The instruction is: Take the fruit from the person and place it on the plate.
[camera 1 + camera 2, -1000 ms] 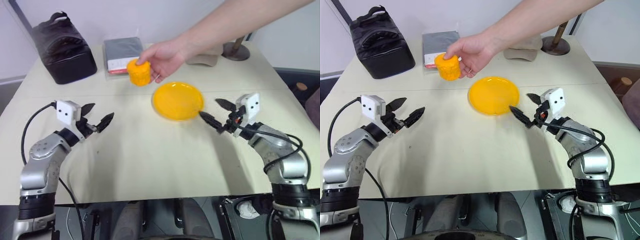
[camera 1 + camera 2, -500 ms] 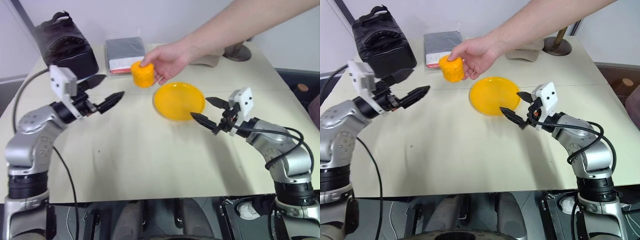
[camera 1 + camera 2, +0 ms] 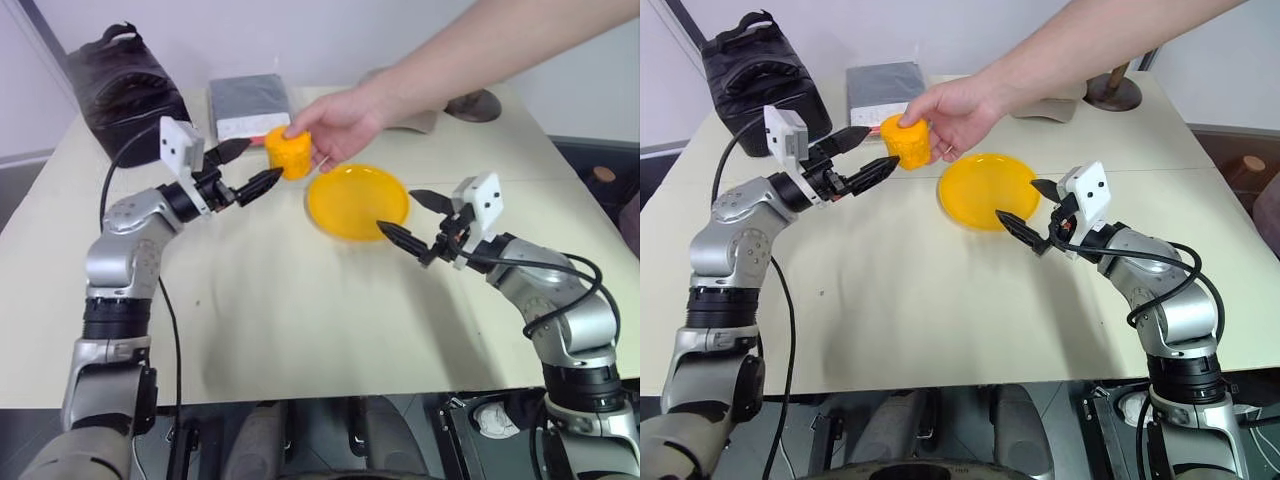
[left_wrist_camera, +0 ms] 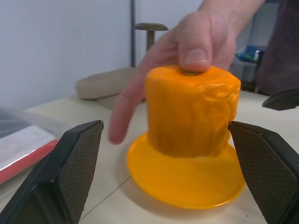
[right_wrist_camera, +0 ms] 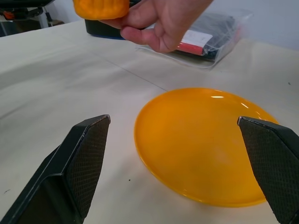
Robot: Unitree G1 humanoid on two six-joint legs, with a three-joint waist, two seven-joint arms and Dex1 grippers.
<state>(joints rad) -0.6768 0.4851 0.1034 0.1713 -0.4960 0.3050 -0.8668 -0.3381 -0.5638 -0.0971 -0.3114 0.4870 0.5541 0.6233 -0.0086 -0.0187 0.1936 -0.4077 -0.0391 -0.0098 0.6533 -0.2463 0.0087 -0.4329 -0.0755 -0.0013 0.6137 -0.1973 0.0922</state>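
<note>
Left wrist view shows the fruit between open pincer fingers.

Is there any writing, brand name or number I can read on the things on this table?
None can be read.
The flat grey packet has a white and red label at its near end; any print on it is too small to read.
The fruit, the plate, the black bag and the white boxes on the robot's wrists show no writing.
</note>
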